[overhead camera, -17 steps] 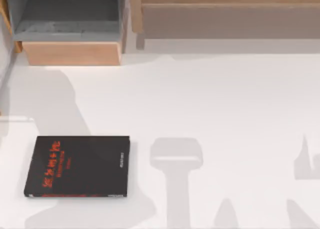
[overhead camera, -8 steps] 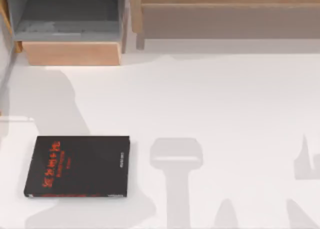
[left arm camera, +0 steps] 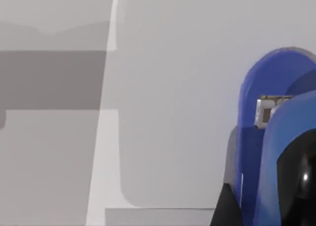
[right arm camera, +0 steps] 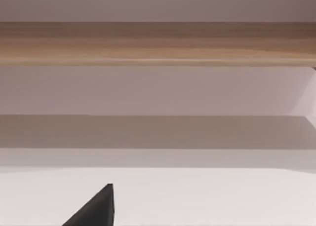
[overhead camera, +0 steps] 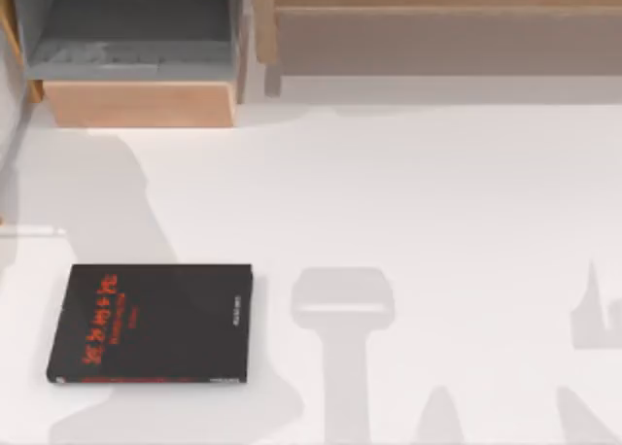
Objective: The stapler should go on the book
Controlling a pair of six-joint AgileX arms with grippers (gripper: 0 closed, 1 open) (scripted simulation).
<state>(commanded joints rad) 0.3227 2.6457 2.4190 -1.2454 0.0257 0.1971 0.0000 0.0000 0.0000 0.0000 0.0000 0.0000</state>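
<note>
White table [overhead camera: 437, 192], seen from above. Wooden drawer unit [overhead camera: 136, 100] at 11 o'clock. Black book [overhead camera: 155, 324] lies flat at 8 o'clock. Blue stapler [left arm camera: 276, 137] sits close against my left wrist camera; whether my grippers are open or closed, I cannot tell.

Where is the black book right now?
The book lies flat on the white table, at the top view's lower left, in front of the open wooden drawer.
</note>
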